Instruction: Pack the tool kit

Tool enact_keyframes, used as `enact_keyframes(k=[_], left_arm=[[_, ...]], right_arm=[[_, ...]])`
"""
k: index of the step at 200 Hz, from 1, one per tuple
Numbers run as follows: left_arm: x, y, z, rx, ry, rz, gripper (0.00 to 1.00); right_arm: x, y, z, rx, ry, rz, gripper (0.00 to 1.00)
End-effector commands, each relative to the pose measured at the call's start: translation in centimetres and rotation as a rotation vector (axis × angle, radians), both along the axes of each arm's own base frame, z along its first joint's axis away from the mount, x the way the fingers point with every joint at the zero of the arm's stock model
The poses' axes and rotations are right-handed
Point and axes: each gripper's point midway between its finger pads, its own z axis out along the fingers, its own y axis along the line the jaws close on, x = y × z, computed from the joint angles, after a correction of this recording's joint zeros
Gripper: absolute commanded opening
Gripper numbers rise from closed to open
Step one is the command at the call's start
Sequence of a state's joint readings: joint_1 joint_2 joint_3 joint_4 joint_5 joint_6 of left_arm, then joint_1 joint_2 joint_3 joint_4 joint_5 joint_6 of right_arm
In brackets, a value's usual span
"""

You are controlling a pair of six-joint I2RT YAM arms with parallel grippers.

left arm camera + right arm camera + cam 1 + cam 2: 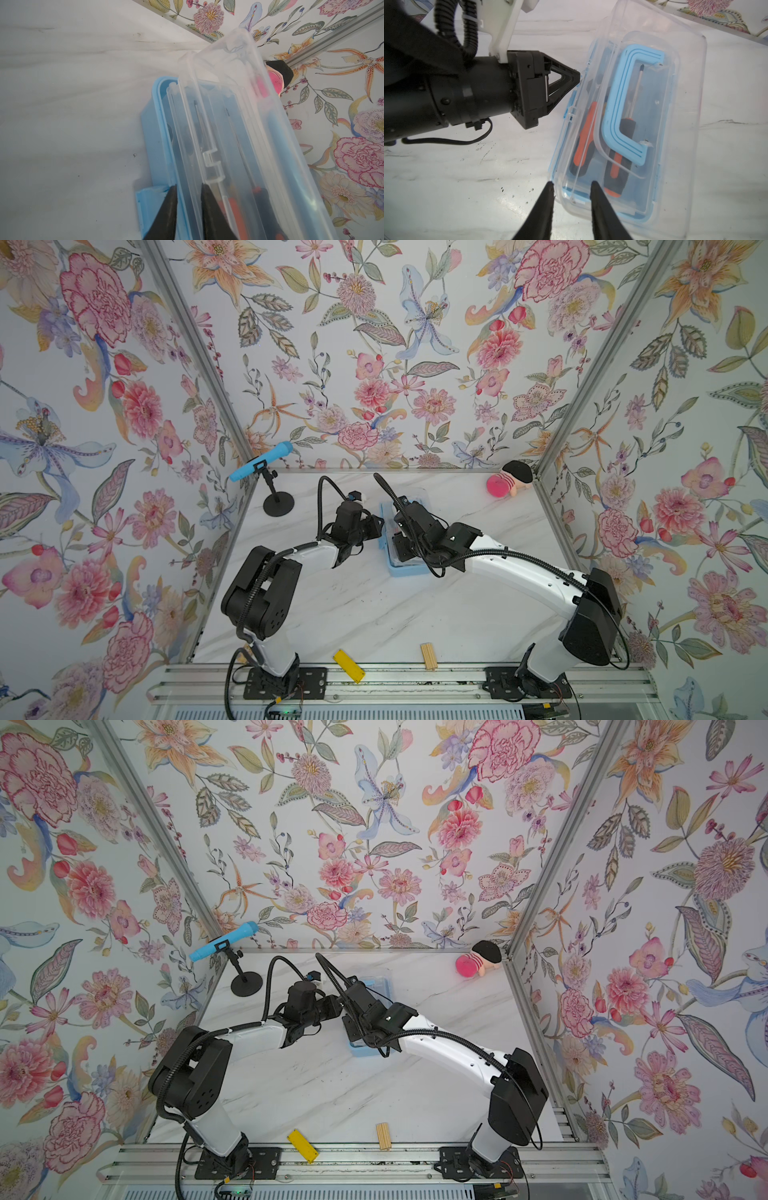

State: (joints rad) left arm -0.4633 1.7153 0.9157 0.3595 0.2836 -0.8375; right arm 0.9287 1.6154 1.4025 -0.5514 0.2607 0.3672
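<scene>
The white marble-patterned table [374, 614] fills the floor of the flowered booth. Two white-and-black arms reach from its near rail toward the middle, the left arm [307, 556] and the right arm [519, 568], and they almost meet over the task's thing.

This thing is the light-blue rectangular plastic tool box [407, 570]. It stands on the table near the middle, a little toward the back, and in both top views the arms hide most of it. Its clear plastic lid [685, 104] lies over the box but is not pressed flat (in the left wrist view its far end stands lifted above the blue rim).

In the back left corner a blue microphone on a black stand [261, 460] is placed. In the back right corner lies a pink plush toy with a black cap [503, 485].

A light-blue C-shaped handle [612, 104] sits on the lid. Under it, inside the box, orange-and-black screwdrivers [585, 133] lie side by side along its length.

At the front edge, well apart from the box, lie a flat yellow block [348, 665] and a small ridged wooden block [428, 656].

The left gripper [188, 185] is narrow and stands part open beside a long side of the lid. The right gripper [572, 182] has its jaws a little apart above the box, and it holds nothing.
</scene>
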Motion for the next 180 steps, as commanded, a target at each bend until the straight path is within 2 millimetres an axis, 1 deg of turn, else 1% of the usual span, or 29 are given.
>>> enact_keyframes(k=[1, 21, 39, 49, 65, 70, 72, 74, 93, 110, 114, 127, 149, 164, 180], left_arm=[[-0.9, 0.3, 1.6, 0.003, -0.042, 0.006, 0.24], [-1.6, 1.3, 1.2, 0.035, -0.039, 0.025, 0.24], [-2.4, 2.0, 0.5, 0.059, -0.034, 0.031, 0.25], [-3.0, 2.4, -0.3, 0.078, -0.028, 0.036, 0.26], [-3.9, 3.1, -1.8, 0.119, -0.026, 0.037, 0.29], [-4.2, 3.2, -2.3, 0.136, -0.025, 0.034, 0.31], [-4.3, 3.1, -1.4, 0.131, -0.049, 0.033, 0.31], [-4.4, 3.2, -1.3, 0.135, -0.056, 0.034, 0.32], [-5.4, 3.3, -1.9, 0.183, -0.077, 0.019, 0.41], [-6.2, 3.7, -2.3, 0.230, -0.096, 0.028, 0.52], [-6.2, 3.8, -2.3, 0.239, -0.100, 0.032, 0.56], [-6.6, 4.0, -2.3, 0.264, -0.117, 0.033, 0.61], [-7.1, 4.1, -2.7, 0.306, -0.134, 0.020, 0.61], [-7.4, 4.2, -3.3, 0.318, -0.129, 0.008, 0.60], [-7.9, 4.2, -3.9, 0.311, -0.125, 0.002, 0.58]], right_arm=[[0.8, 0.3, 2.1, 0.102, 0.002, -0.005, 0.33], [1.9, 0.0, 2.5, 0.136, 0.010, -0.015, 0.36], [3.1, -0.1, 2.6, 0.152, 0.020, -0.024, 0.42], [3.8, 0.0, 2.4, 0.168, 0.038, -0.029, 0.46], [4.8, 0.1, 1.8, 0.202, 0.076, -0.032, 0.47], [5.0, 0.1, 1.7, 0.210, 0.088, -0.038, 0.47], [5.2, 0.1, 1.7, 0.212, 0.088, -0.040, 0.47], [5.3, 0.0, 1.6, 0.213, 0.091, -0.041, 0.47], [6.3, 0.1, 1.0, 0.225, 0.110, -0.051, 0.47], [6.9, 0.2, 0.1, 0.229, 0.136, -0.062, 0.43], [7.1, 0.2, 0.0, 0.229, 0.138, -0.065, 0.42], [7.3, 0.5, -0.8, 0.229, 0.155, -0.059, 0.38], [7.5, 1.1, -1.9, 0.228, 0.177, -0.051, 0.38], [7.6, 1.3, -2.6, 0.222, 0.192, -0.052, 0.41], [8.0, 1.3, -3.6, 0.202, 0.197, -0.056, 0.41]])
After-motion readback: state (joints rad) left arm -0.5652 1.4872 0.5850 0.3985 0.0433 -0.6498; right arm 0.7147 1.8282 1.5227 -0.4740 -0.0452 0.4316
